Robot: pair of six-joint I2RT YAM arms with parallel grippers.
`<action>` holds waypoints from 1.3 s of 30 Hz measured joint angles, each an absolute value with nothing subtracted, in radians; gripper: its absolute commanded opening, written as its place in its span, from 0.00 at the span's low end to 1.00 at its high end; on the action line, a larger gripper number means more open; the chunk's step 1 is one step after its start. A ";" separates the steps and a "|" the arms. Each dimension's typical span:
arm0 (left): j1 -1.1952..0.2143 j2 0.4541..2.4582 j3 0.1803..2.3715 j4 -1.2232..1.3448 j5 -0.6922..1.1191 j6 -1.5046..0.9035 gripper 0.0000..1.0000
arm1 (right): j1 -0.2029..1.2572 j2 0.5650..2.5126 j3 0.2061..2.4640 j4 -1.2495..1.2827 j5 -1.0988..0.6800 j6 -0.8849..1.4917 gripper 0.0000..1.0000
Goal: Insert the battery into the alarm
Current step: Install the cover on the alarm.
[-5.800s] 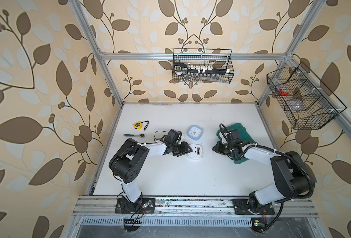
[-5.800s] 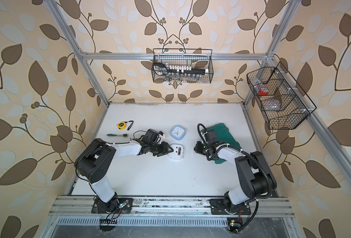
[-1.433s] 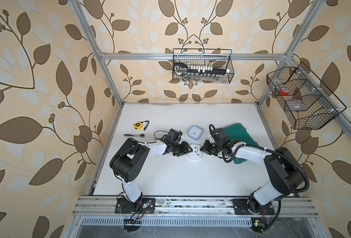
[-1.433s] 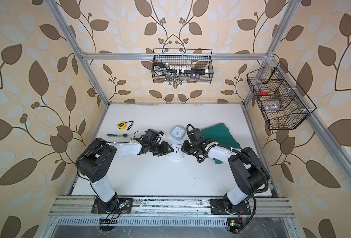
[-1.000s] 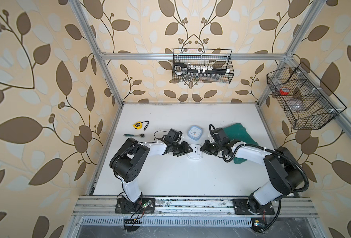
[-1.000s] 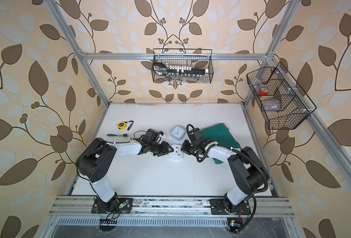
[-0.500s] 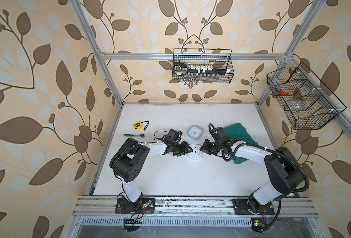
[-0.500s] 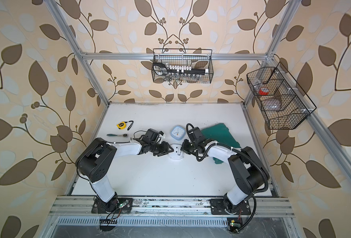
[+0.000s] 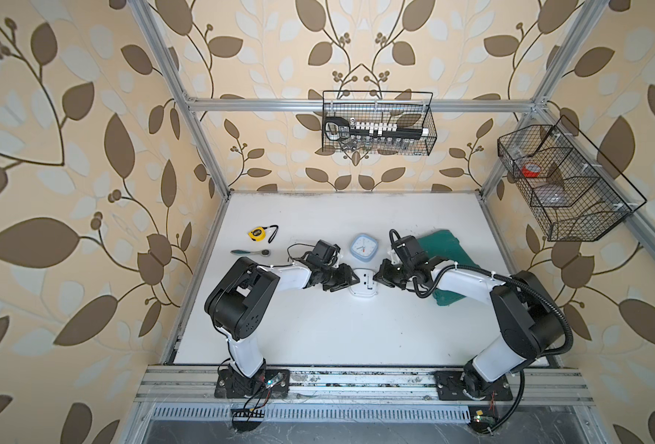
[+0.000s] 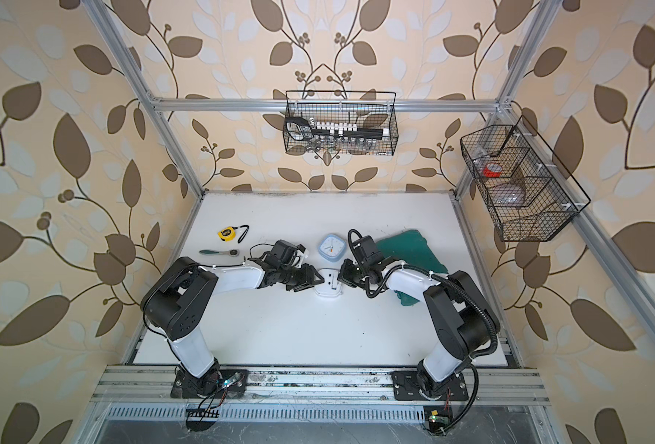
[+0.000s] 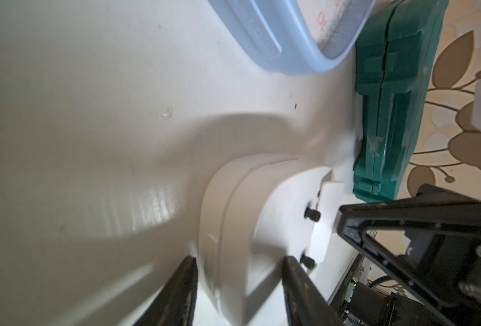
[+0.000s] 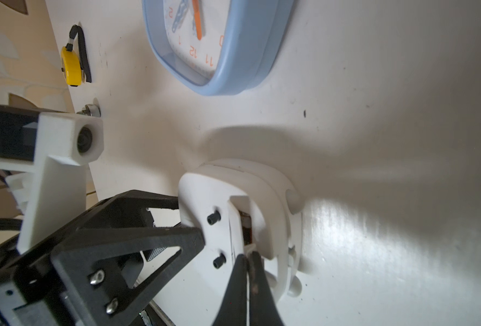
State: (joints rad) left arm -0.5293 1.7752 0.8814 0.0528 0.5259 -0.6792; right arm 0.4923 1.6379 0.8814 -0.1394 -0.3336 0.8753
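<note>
- The white alarm [image 9: 364,282] [image 10: 329,284] lies back-up near the middle of the table [image 9: 337,326], between the two grippers.
- On its back we see two small black knobs [image 12: 213,217] and a raised white cover flap [image 12: 235,225] beside the open battery slot [image 12: 246,225]. The slot's inside is too dark for us to read.
- The left gripper [image 9: 350,278] [image 11: 239,259] comes in from 9 o'clock. Its jaws straddle the alarm's rim and clamp it, one finger [image 11: 182,290] under the edge and the other on the back.
- The right gripper [image 9: 375,277] [image 12: 247,256] comes in from 3 o'clock with its fingers pressed together. Their tips touch the edge of the slot by the flap, and we make out nothing pinched between them.
- At 12 o'clock from the alarm, just beyond it, a pale blue clock [image 9: 363,246] [image 10: 332,246] lies face-up.
- At about 2 o'clock a green case [image 9: 443,250] lies partly under the right arm.
- Toward 10 o'clock, well apart, we find a ratchet handle [image 9: 251,252] and, farther out, a yellow tape measure [image 9: 257,233].
- A wire basket [image 9: 377,123] hangs on the far wall at 12 o'clock, and another wire rack [image 9: 564,180] hangs at 2 o'clock.
</note>
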 measured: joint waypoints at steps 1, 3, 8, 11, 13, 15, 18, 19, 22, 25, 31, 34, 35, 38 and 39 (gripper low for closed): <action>-0.529 1.775 0.881 0.053 0.526 -0.679 0.50 | 0.492 1.639 0.881 -0.139 -0.334 0.874 0.08; -0.529 1.775 0.881 0.053 0.526 -0.679 0.50 | 0.492 1.642 0.881 -0.139 -0.335 0.871 0.08; -0.529 1.775 0.881 0.053 0.525 -0.679 0.50 | 0.492 1.649 0.883 -0.138 -0.340 0.871 0.09; -0.529 1.775 0.881 0.053 0.526 -0.679 0.50 | 0.492 1.650 0.883 -0.138 -0.341 0.871 0.06; -0.529 1.775 0.881 0.053 0.526 -0.680 0.50 | 0.489 1.650 0.883 -0.138 -0.345 0.870 0.03; -0.529 1.775 0.881 0.053 0.525 -0.679 0.50 | 0.487 1.649 0.884 -0.138 -0.347 0.868 0.02; -0.529 1.775 0.881 0.052 0.525 -0.679 0.50 | 0.487 1.649 0.885 -0.139 -0.347 0.867 0.00; -0.529 1.775 0.881 0.052 0.526 -0.679 0.50 | 0.487 1.649 0.885 -0.139 -0.346 0.867 0.00; -0.529 1.775 0.881 0.053 0.526 -0.679 0.50 | 0.487 1.643 0.885 -0.148 -0.340 0.863 0.00; -0.529 1.775 0.881 0.053 0.526 -0.679 0.50 | 0.487 1.635 0.885 -0.162 -0.332 0.863 0.00; -0.529 1.775 0.881 0.053 0.526 -0.679 0.50 | 0.488 1.619 0.885 -0.184 -0.325 0.863 0.00; -0.529 1.775 0.881 0.052 0.526 -0.679 0.50 | 0.488 1.619 0.887 -0.190 -0.326 0.863 0.00; -0.529 1.775 0.881 0.053 0.526 -0.679 0.50 | 0.488 1.619 0.889 -0.195 -0.327 0.860 0.00; -0.529 1.775 0.881 0.053 0.526 -0.679 0.50 | 0.490 1.621 0.913 -0.220 -0.332 0.847 0.00; -0.529 1.775 0.881 0.053 0.526 -0.679 0.50 | 0.491 1.624 0.925 -0.228 -0.334 0.842 0.00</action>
